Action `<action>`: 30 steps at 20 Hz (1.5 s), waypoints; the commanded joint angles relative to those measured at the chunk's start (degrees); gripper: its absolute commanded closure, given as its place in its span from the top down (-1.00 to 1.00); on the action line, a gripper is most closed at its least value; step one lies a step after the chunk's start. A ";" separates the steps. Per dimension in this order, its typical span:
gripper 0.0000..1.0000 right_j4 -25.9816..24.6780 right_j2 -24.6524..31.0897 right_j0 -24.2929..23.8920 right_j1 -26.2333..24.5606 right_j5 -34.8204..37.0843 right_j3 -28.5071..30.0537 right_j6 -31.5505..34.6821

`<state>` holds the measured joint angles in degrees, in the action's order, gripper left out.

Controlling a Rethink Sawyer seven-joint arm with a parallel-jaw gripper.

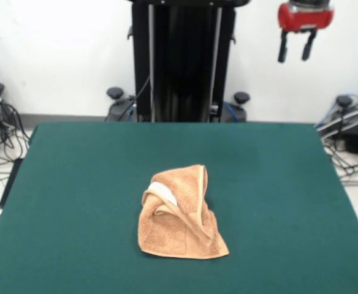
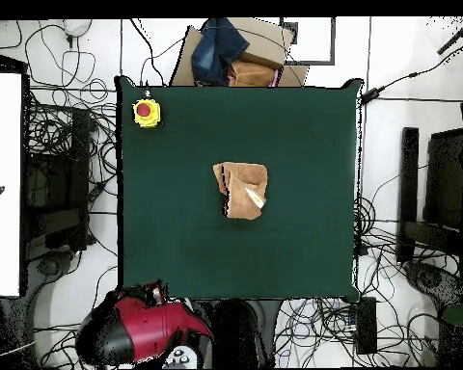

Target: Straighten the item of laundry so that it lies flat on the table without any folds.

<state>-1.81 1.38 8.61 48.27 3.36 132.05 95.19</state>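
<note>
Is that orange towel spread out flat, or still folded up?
Folded. The towel sits bunched in a heap on the table, layers overlapping, one hemmed edge arching up and its white label showing.

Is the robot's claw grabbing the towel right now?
No, the end effector hangs open high above the table's far edge, well apart from the crumpled towel, and holds nothing.

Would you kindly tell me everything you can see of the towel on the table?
The towel is light orange-tan terry cloth with a hemmed edge running down its front fold. It sits bunched in a loose peaked heap, folded over itself, not flat. A small white patch, probably a label, shows in the upper left fold. It rests near the middle of the green table, and only the table touches it; the gripper hangs well above and away.
</note>
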 commanded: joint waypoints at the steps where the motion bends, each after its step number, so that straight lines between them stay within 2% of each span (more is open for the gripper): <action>1: 1.00 -3.78 2.79 -2.26 -8.96 -6.13 -4.00 6.93; 7: 1.00 -6.10 2.81 -5.07 -11.93 -7.09 -7.36 5.60; 12: 1.00 -6.66 2.42 -5.33 -13.42 -8.35 -8.80 6.45; 25: 1.00 -9.48 1.61 -7.60 -10.52 -4.74 -9.41 4.68; 30: 1.00 -10.66 1.83 -9.45 -11.94 -4.45 -11.06 4.34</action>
<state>-10.53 1.40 1.24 37.58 -1.77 128.47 95.19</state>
